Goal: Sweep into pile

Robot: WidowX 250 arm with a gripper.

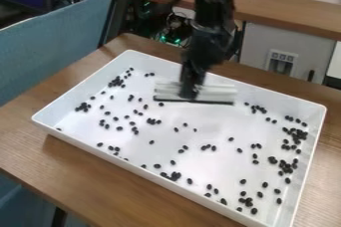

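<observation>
The fingers [190,93] are pinching the sweeper [216,93] near its middle, above the far part of the tray [176,188]. The sweeper's long pale body is running across the view, and its dark strip is facing down; whether that strip is touching the tray floor, I cannot tell.

Nearest, the desk [113,186] is carrying the white, low-walled tray, which is lying at a slant with one corner pointing toward the lower right. Inside, small black beans [176,175] are lying scattered. Along the near wall, some are sitting singly and others are bunching in small clumps, one near the middle of that wall and another closer to the near right corner. Toward the right wall, thicker clusters are gathering, with several beans touching. Across the middle, loose beans are dotting the white floor, and a small group is sitting just nearer than the sweeper, to its left. Another clump is resting by the left wall.

Farther back, more beans are clustering near the far left corner, and a few are lying to the right of the sweeper. The black arm [210,37] is hanging down from the top edge. Beyond the tray, a blue panel [47,47] is standing at the left, and a white cabinet [256,47] is standing under a wooden top [286,9].
</observation>
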